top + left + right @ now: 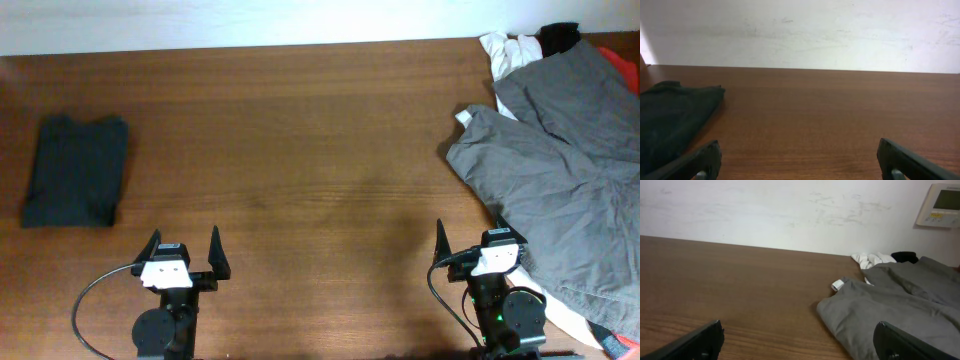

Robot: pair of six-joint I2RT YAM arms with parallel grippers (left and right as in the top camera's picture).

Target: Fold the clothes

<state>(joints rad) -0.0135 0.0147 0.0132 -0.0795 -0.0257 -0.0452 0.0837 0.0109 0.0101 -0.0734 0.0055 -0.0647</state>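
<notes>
The large grey-khaki garment (560, 160) lies crumpled at the table's right side, spreading from the back right corner to the front right. It also shows in the right wrist view (900, 310) with a small white label at its near corner. My left gripper (185, 255) is open and empty at the front left, over bare wood (800, 160). My right gripper (480, 245) is open and empty at the front right, its right finger over the garment's edge (800, 342).
A small dark charcoal folded garment (75, 170) lies at the left, also in the left wrist view (670, 120). White (508, 50), black (560, 38) and red (622, 62) clothes sit at the back right under the grey garment. A wall panel (942, 205) hangs behind.
</notes>
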